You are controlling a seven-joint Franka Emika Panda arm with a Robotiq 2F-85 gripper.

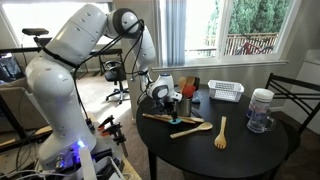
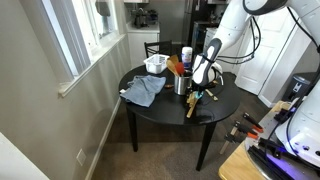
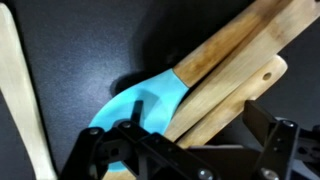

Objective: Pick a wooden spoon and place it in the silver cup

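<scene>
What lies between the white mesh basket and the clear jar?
Nothing; in an exterior view only bare black table shows between the basket and the jar.

Slim brown wooden spoon [image 1: 165, 119] flat beside upright silver cup [image 2: 181, 85]

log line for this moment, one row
gripper: open, over teal-headed utensil | wooden spoon: flat on table, ungrasped | silver cup: upright
</scene>
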